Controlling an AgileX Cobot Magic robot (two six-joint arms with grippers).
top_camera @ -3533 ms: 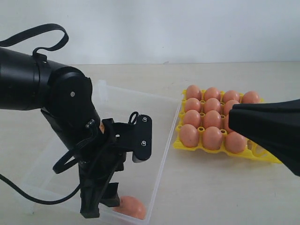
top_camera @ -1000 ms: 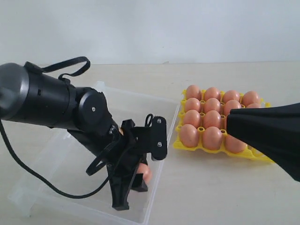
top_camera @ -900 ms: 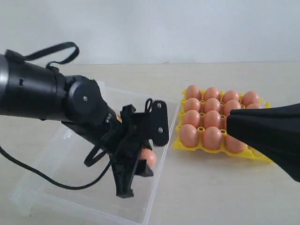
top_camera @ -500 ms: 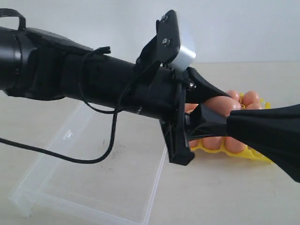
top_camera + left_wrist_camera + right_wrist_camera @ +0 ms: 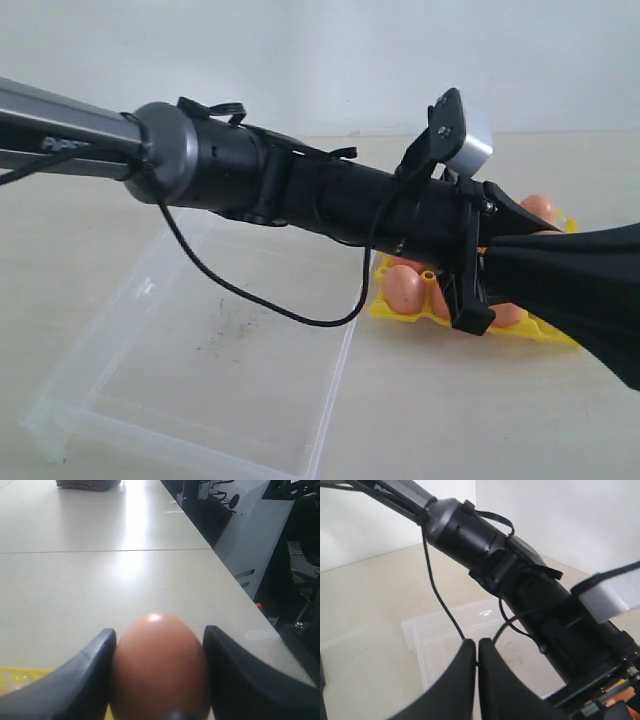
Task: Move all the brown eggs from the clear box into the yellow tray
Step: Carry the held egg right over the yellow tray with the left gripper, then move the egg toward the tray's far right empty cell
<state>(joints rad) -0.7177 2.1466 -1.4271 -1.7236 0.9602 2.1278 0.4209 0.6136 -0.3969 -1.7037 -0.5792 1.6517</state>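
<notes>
Over yellow tray (image 5: 384, 309): left tool (image 5: 159, 632) clamped on one brown egg (image 5: 159, 670); right tool (image 5: 477, 647) pressed together, idle. Advice: lower slowly into a free cup, egg upright, then release.

Left arm (image 5: 300, 185) stretches across, left gripper (image 5: 159, 631) clasping brown egg (image 5: 159, 672); right gripper (image 5: 477, 643) closed

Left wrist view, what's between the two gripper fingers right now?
A brown egg sits between the left gripper's two dark fingers, touching both. The left wrist view shows it.
</notes>
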